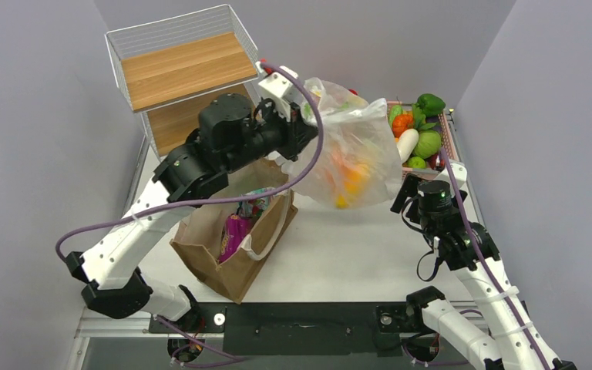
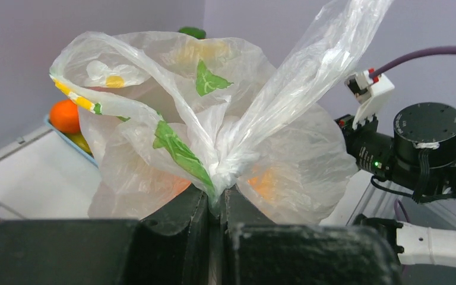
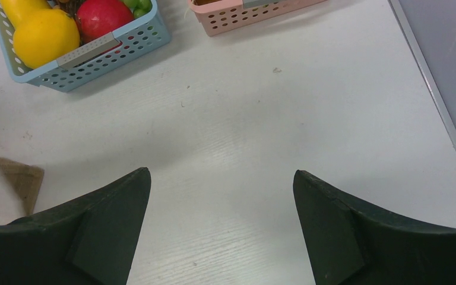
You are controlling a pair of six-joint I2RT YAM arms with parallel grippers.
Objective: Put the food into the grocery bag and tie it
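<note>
The grocery bag (image 1: 354,150), translucent with lemon and leaf print, is at the middle back of the table, with orange and yellow toy fruits (image 1: 351,176) showing through it. My left gripper (image 1: 306,131) is shut on the bag's gathered neck (image 2: 218,178), and a loose flap rises up to the right. The fruit glows orange through the plastic (image 2: 264,181). My right gripper (image 1: 401,202) is open and empty to the right of the bag, above bare table (image 3: 221,173). Purple and teal snack packets (image 1: 237,230) stick out of a brown paper bag.
The brown paper bag (image 1: 200,250) stands at the front left under my left arm. A wire basket with wooden shelves (image 1: 181,69) is at the back left. A blue basket (image 3: 95,47) and a pink basket (image 3: 243,12) of toy produce (image 1: 420,127) stand at the back right.
</note>
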